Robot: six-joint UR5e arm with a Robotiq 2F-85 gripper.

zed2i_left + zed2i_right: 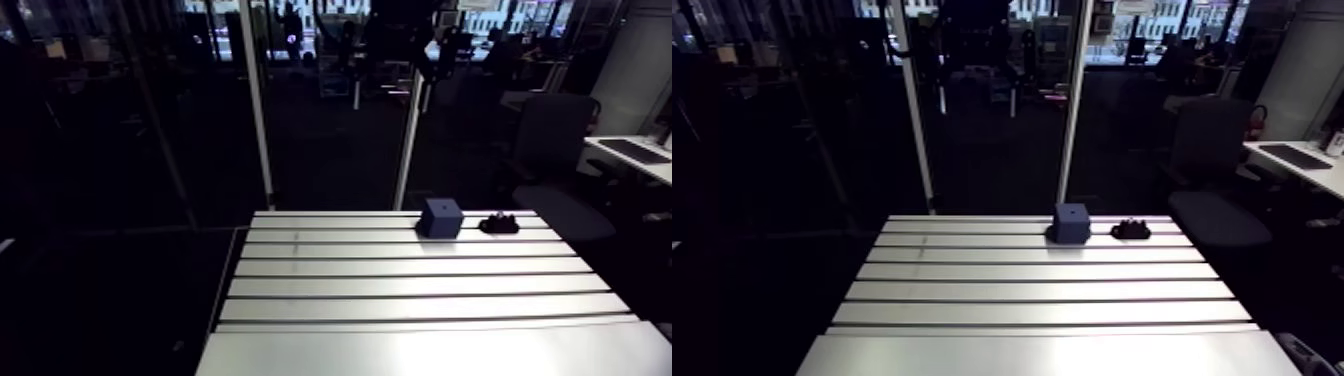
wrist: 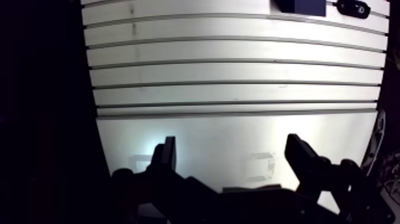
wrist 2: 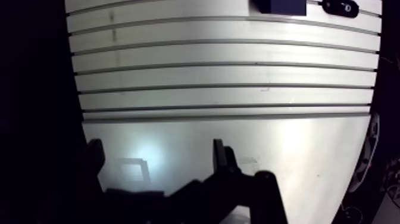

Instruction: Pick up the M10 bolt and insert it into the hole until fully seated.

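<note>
Hovering over the near end of the slotted aluminium table, the two-finger gripper has its dark fingers spread wide with nothing between them, so the task looks to be at its very start, with the approach not yet made. Far ahead of the gripper, at the table's far edge, a small low black object with knobs on top, too small to make out for certain but possibly a holder for the M10 bolt, lies just beside a dark-blue cube-shaped block that presumably carries the hole. The next move calls for travelling across the slots, centring the spread fingers over the black object, and descending before closing.
</note>
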